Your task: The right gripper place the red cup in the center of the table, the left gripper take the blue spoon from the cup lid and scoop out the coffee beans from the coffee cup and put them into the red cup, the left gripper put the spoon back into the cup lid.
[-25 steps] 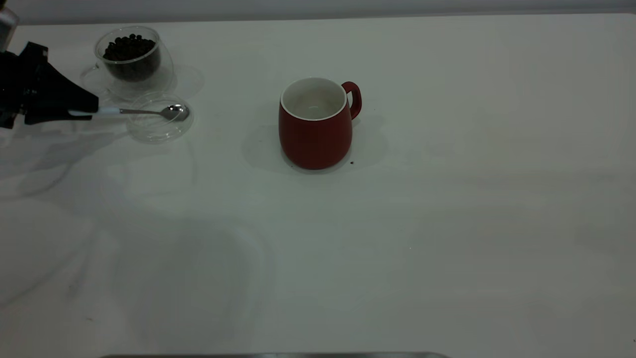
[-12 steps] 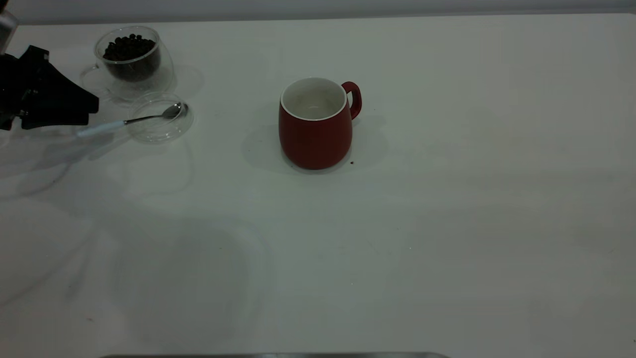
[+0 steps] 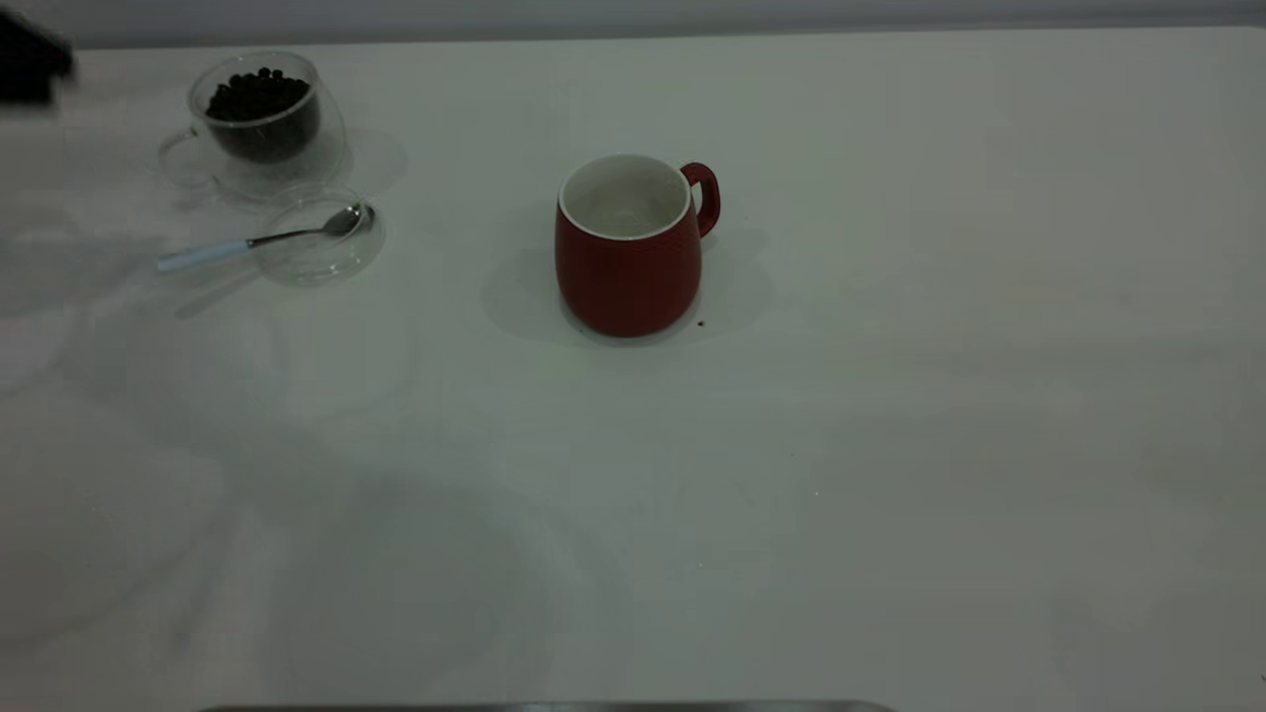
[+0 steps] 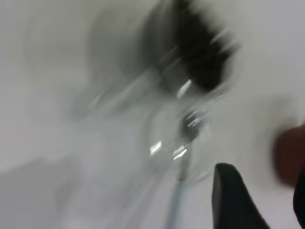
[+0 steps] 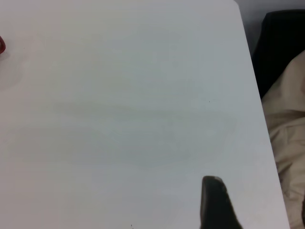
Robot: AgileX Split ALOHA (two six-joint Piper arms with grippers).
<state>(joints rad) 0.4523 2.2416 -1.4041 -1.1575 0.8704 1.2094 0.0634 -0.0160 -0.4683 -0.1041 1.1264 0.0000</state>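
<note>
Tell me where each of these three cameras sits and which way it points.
Exterior: high, facing the table, red cup central; the left arm at the corner.
Left wrist: on the left arm, aimed at the blue spoon and coffee cup; one fingertip shows.
Right wrist: over bare table; one fingertip.
Exterior and left wrist share spoon, both cups.

The exterior view looks steeply down on the table [image 3: 890, 396] from outside the rig, taking in most of its surface. The left wrist view sits close above the cup lid [image 4: 181, 143] and coffee cup [image 4: 200, 52], both also seen in the exterior view. The right wrist view faces bare tabletop near its edge.
</note>
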